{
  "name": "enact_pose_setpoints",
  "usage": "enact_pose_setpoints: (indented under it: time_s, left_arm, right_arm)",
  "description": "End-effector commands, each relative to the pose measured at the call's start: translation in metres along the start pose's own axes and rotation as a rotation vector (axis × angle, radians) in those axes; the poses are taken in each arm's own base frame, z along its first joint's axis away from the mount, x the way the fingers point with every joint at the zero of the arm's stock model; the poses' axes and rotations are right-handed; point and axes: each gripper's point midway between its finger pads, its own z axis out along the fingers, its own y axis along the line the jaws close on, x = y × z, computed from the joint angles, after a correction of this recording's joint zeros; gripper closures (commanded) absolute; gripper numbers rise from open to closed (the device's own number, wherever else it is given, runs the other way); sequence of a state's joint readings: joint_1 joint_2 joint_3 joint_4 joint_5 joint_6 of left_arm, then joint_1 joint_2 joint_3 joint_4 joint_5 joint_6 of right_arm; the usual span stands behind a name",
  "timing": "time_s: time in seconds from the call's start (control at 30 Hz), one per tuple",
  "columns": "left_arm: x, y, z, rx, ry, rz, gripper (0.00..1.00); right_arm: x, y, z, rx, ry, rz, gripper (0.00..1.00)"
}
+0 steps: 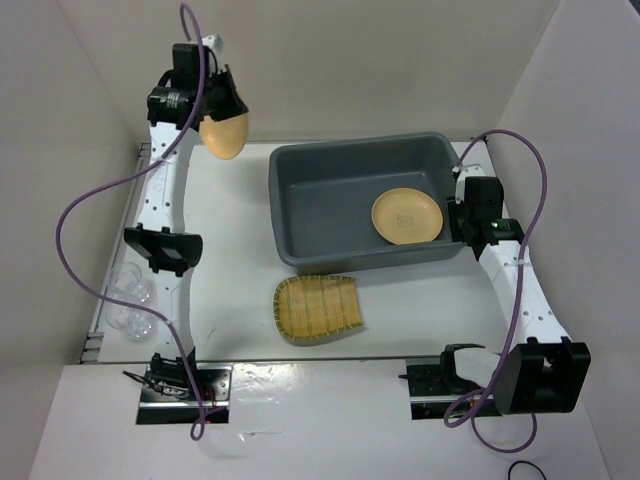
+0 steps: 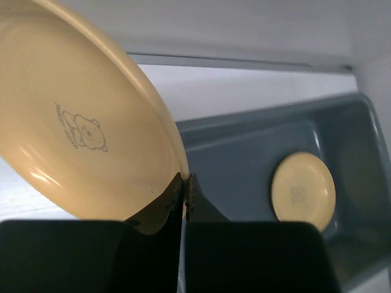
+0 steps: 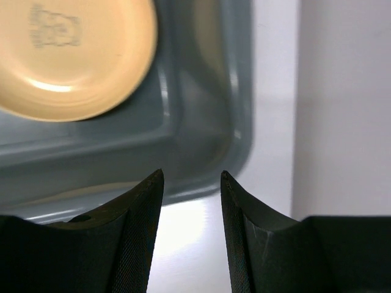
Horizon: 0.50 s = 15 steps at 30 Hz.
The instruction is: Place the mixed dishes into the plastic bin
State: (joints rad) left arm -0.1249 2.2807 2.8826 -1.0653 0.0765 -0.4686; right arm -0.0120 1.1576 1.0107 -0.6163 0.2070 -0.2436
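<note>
Plate (image 1: 224, 135) clamped aloft in left gripper (image 2: 185, 190), left of the bin (image 1: 290, 200).
Second plate (image 1: 407, 216) lies in the bin; tray (image 1: 318, 308) just before it, cups (image 1: 130, 295) far left. Right gripper (image 3: 191, 201), jaws apart and empty, hangs by the bin's right end.

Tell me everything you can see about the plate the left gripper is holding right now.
The held plate is round, shallow and tan-yellow, glossy like plastic, with a faint bear outline printed at its centre. The left gripper is shut on its rim, the only thing touching it. The plate is tilted nearly on edge, lifted clear of the table, left of the plastic bin near its far corner, not yet over it.
</note>
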Motion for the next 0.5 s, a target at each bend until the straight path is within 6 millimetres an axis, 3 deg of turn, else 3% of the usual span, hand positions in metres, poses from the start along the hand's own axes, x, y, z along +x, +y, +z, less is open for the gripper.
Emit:
enact_pose_setpoints:
  time_s: [0.0, 0.07, 0.17, 0.23, 0.37, 0.47]
  left_arm:
    - [0.015, -0.117, -0.032, 0.345, -0.015, 0.175, 1.00]
    - [0.027, -0.142, -0.030, 0.391, -0.018, 0.235, 1.00]
    - [0.069, -0.186, -0.019, 0.510, 0.057, 0.290, 1.00]
    - [0.096, -0.219, -0.021, 0.583, 0.094, 0.332, 1.00]
    - [0.152, -0.249, -0.005, 0.636, 0.193, 0.375, 1.00]
    - [0.189, -0.267, 0.005, 0.658, 0.245, 0.409, 1.00]
  right_arm:
    - [-0.008, -0.042, -0.014, 0.216, -0.067, 0.053, 0.52]
    - [-0.005, -0.051, -0.018, 0.279, -0.065, 0.081, 0.52]
    - [0.005, -0.078, -0.023, 0.416, -0.054, 0.153, 0.52]
    - [0.010, -0.088, -0.024, 0.464, -0.045, 0.169, 0.51]
    - [0.007, -0.094, -0.026, 0.500, -0.059, 0.180, 0.54]
    - [-0.009, -0.094, -0.026, 0.477, -0.090, 0.178, 0.57]
